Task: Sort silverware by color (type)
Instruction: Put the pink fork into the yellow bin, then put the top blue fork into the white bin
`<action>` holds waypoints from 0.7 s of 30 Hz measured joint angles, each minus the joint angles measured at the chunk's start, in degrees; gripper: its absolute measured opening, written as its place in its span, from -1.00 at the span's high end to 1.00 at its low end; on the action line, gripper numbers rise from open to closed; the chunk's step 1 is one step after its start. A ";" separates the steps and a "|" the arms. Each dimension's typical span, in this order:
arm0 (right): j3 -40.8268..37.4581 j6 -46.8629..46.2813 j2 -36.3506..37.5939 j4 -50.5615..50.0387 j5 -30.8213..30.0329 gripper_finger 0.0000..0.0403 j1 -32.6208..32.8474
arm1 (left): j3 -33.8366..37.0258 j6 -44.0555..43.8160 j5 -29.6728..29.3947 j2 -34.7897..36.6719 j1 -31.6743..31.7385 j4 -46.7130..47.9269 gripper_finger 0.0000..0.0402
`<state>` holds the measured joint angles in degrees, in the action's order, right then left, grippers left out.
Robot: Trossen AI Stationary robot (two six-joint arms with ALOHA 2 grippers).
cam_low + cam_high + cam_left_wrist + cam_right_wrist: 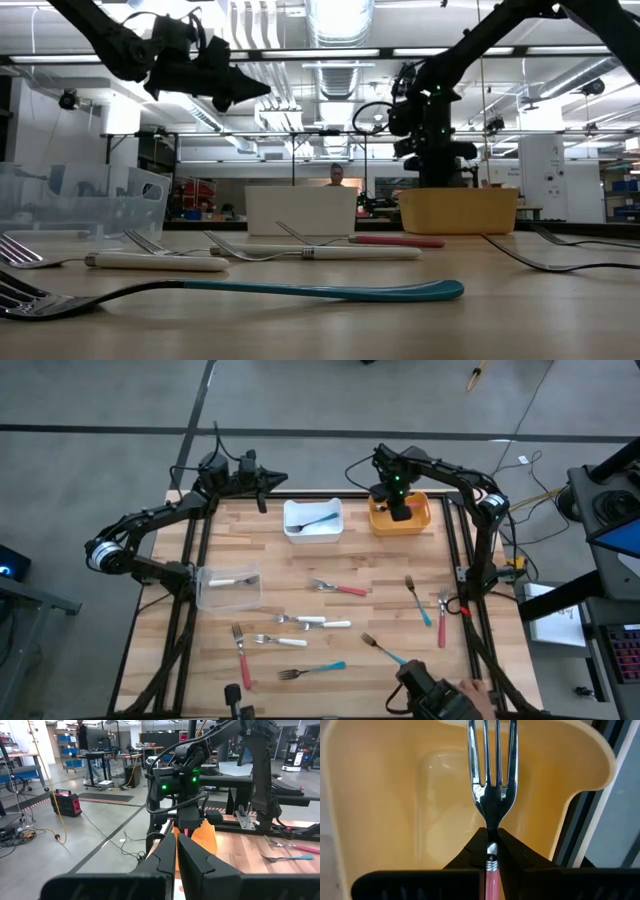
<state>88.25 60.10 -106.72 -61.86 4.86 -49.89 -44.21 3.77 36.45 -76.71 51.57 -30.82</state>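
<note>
My right gripper hangs over the orange bin at the table's far right, shut on a pink-handled fork. The fork is held roughly level over the bin. My left gripper waits shut in the air over the table's far edge, left of the white bin. That bin holds a teal-handled fork. A white-handled piece lies in the clear bin. Other forks lie flat on the table: pink, teal, white. My right gripper pinches the pink-handled fork between its two fingers at the neck, where the metal ferrule meets the pink handle. The fingers come from above, pointing down, and cross the fork. The fork is lifted clear, roughly level, over the orange bin.
More forks lie near the right edge: teal, pink, teal. A pink one and a white one lie left of centre. A dark device sits at the near edge. In the low view a person stands far behind.
</note>
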 joint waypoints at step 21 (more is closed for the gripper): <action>-0.39 -0.02 0.00 2.84 -0.30 0.74 0.00 | 0.06 -4.11 0.11 0.00 0.00 2.17 1.00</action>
<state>87.85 60.07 -106.72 -59.02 4.56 -49.89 -44.15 -0.34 36.56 -76.71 51.57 -28.64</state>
